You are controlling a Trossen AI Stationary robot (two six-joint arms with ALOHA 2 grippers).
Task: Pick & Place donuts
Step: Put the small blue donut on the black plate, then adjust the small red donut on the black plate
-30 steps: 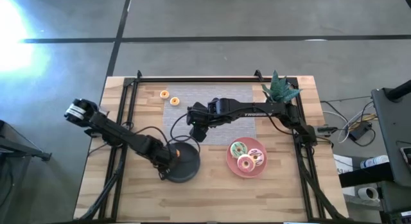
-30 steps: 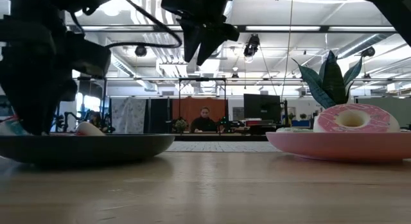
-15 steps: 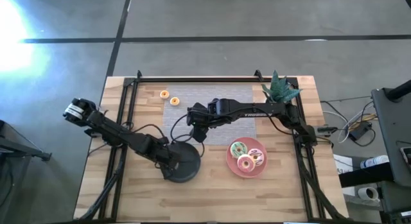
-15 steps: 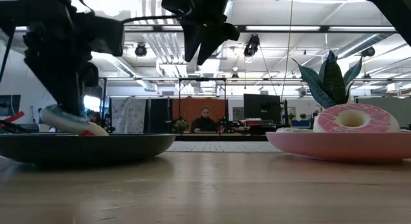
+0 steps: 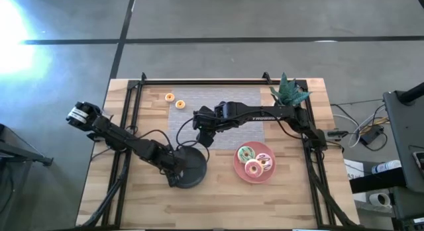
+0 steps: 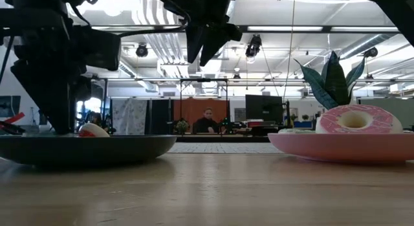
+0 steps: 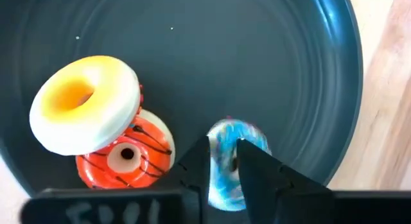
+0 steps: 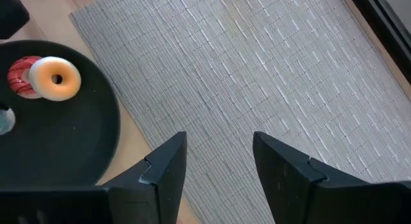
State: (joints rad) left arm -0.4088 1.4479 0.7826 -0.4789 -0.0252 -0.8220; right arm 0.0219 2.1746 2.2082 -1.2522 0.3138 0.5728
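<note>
Left wrist view shows the left gripper (image 7: 223, 161) low over the black plate (image 7: 276, 70), its two fingers closed on a small blue donut (image 7: 232, 161) that sits on the plate floor or just above it — which of the two I cannot tell. Just beside it, a yellow donut (image 7: 85, 112) leans on top of a red donut (image 7: 131, 155) with dark stripes.

I judge the step in hand to be a placing or a picking of the blue donut at this plate. To do it well, the fingers should move straight up and down, not sideways, because the yellow and red pair is near and could be pushed. If it is a release, the jaws should open only a little, so that the ring does not roll to the rim.

In the high view the left gripper (image 5: 173, 175) is at the left edge of the black plate (image 5: 196, 170). The right gripper (image 5: 202, 130) waits above the grey mat (image 5: 228, 102), jaws open and holding nothing.

The pink plate (image 5: 239, 170) holds three larger donuts: a green-white one (image 5: 246, 153), a pink one (image 5: 253, 168) and a striped white one (image 5: 265, 161). Two orange donuts (image 5: 175, 100) still lie at the edge of the grey mat, well apart from both plates.
</note>
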